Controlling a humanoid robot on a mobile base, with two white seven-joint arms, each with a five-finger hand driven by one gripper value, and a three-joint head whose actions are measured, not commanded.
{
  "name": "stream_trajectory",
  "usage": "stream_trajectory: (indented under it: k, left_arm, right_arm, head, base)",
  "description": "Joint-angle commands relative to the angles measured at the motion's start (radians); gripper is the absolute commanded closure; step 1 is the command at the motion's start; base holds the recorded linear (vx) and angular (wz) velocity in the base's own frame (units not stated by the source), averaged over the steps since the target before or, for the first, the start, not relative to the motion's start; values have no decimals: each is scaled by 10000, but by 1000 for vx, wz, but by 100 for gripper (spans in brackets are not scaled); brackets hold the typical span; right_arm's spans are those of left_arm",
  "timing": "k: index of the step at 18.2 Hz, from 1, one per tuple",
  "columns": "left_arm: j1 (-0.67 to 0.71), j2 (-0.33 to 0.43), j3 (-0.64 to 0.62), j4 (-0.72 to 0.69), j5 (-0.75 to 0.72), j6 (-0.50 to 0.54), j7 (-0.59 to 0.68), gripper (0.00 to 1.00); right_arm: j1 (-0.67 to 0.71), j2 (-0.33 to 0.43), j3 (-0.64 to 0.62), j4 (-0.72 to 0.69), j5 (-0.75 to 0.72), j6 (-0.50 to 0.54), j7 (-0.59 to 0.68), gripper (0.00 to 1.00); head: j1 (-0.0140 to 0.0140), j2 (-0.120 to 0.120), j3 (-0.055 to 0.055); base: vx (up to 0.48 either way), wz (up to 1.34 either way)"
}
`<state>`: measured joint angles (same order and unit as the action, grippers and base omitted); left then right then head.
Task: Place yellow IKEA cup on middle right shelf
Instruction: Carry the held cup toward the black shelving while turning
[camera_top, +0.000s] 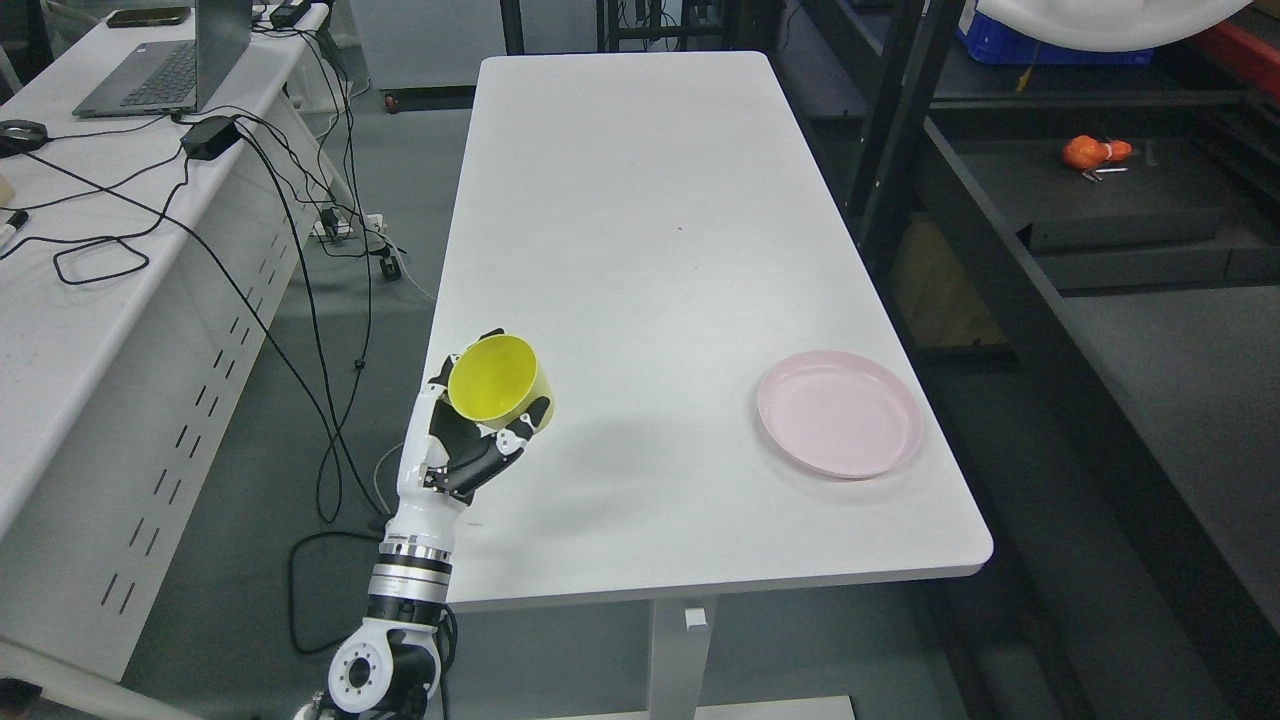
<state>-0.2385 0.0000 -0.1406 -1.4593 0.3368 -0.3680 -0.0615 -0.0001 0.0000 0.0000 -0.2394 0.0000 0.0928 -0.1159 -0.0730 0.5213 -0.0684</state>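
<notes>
- Left robot hand (470, 440) grips the tilted yellow cup (499, 380) at the table's (640, 200) 8 o'clock edge.
- Pink plate (839, 413) sits at 4 o'clock, well apart.
- Dark shelf (1150, 330) at 3 o'clock, partly cut off.

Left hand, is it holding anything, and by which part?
Yes. The left hand holds the yellow cup by its side wall, fingers wrapped around the body, the open mouth tilted toward the camera.
</notes>
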Motion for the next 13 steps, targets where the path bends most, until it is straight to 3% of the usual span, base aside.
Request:
stream_trajectory:
  k: [1,13]
  left_arm:
    - [176,174,10,-1652,37,-93,-14,99]
    - [222,174,-526,-1713,37,-171,-14,99]
  right_arm:
    - [139,-175,169,1,-245,7,-7,1]
    - [139,-175,169,1,-245,7,-7,1]
  head:
    - [0,0,0]
    - [0,0,0]
  base:
    - [-192,-73]
    - [-239,-424]
